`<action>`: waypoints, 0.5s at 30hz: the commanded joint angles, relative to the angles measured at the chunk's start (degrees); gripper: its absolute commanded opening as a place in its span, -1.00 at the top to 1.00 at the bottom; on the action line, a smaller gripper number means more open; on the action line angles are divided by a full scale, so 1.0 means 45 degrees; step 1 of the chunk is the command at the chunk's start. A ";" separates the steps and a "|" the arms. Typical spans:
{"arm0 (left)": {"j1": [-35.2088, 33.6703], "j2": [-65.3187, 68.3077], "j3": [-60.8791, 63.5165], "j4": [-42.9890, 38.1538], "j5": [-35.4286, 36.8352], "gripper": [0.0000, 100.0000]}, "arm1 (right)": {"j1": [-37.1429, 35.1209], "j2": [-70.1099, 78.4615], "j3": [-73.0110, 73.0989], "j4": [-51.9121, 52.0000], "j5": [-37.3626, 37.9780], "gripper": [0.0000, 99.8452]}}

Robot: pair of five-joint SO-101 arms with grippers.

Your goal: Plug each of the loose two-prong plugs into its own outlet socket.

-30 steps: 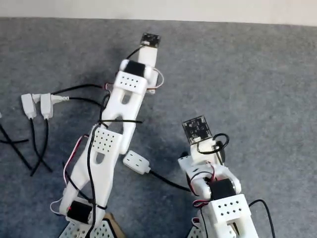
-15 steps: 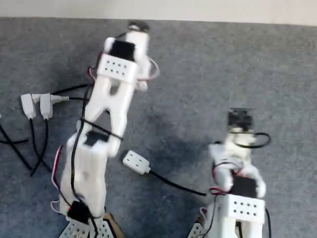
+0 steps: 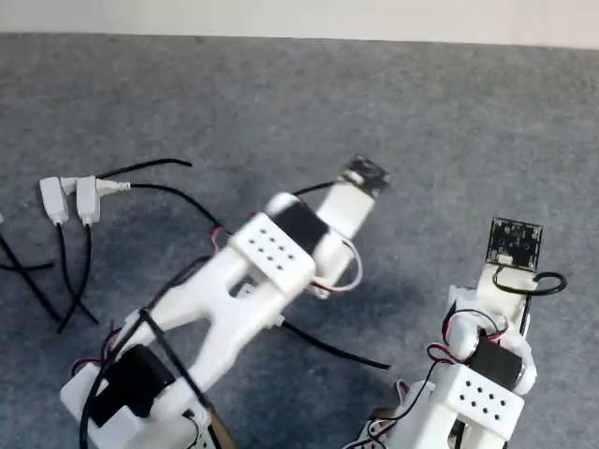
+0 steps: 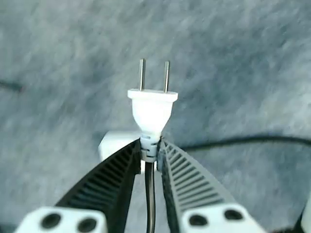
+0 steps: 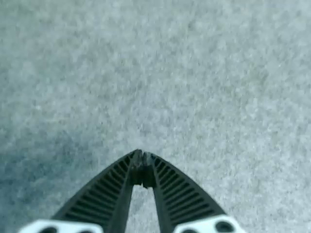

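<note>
Grey carpet [image 3: 468, 122]. Left gripper [image 4: 150, 151] clamps the neck of a white two-prong plug [image 4: 151, 109], with the outlet socket [image 4: 112, 145] just behind. Its arm has swung centreward and covers that socket from above. Right gripper [image 5: 142, 170] is closed, empty and has shifted rightward.

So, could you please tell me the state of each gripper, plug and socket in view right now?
Left gripper: shut on the plug at its neck.
Plug: held off the carpet, prongs bare, not plugged in.
Socket: on the carpet behind the plug, slots hidden.
Right gripper: shut, empty.
Two white pieces: lying side by side on the carpet, corded.
</note>
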 commanded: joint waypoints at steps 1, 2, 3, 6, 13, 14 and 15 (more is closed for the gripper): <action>0.0850 0.0576 0.0068 -0.1817 0.0410 0.99 | -0.0303 -0.0166 0.0147 0.0068 0.0137 0.99; 0.1006 0.0889 0.0068 -0.2325 0.0625 0.99 | -0.0303 -0.0166 0.0244 0.0068 0.0137 0.99; 0.1162 0.1182 0.0068 -0.2852 0.0801 0.99 | -0.0303 -0.0166 0.0342 0.0049 0.0137 0.99; 0.1631 0.2295 -0.0107 -0.3966 0.1211 0.99 | -0.0303 -0.0166 0.0342 0.0049 0.0156 0.99; 0.1905 0.4366 -0.1768 -0.3946 0.2579 0.79 | -0.0303 -0.0166 0.0342 0.0049 0.0234 0.99; 0.1807 0.4386 -0.1924 -0.3927 0.2950 0.69 | -0.0303 -0.0166 0.0342 0.0049 0.0234 0.99; 0.1651 0.4386 -0.2061 -0.3829 0.3184 0.61 | -0.0303 -0.0166 0.0342 0.0049 0.0234 0.99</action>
